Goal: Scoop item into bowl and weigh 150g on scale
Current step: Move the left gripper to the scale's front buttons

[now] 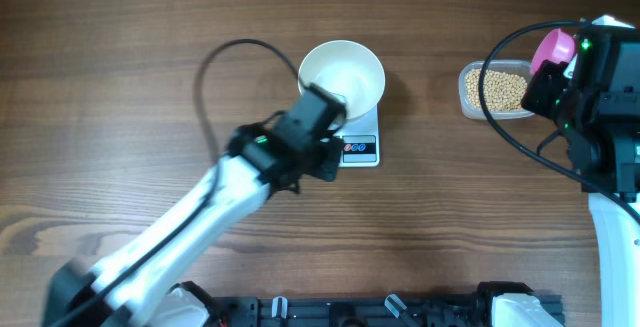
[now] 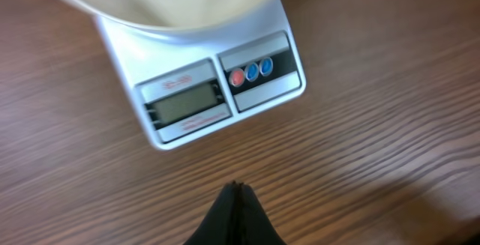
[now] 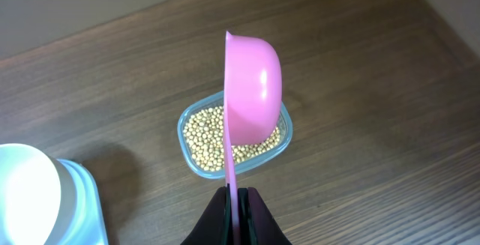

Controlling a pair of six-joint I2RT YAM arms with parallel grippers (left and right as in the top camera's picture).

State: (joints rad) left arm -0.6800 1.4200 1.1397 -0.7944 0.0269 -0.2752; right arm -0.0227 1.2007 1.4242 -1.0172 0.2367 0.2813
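Gripping the pink scoop point(image 3: 255, 95) by its handle, our right gripper point(image 3: 236, 200) holds it on edge above the beans point(image 3: 201, 136) in the clear tub point(image 3: 181, 129). Our left gripper point(image 2: 236, 194), jaws pressed together, hovers before the scale point(image 2: 187, 109), which carries the white bowl point(image 1: 345, 72).

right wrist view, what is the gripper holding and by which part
The right gripper is shut on the pink scoop, pinching the end of its thin handle. The left gripper is shut, holding nothing.
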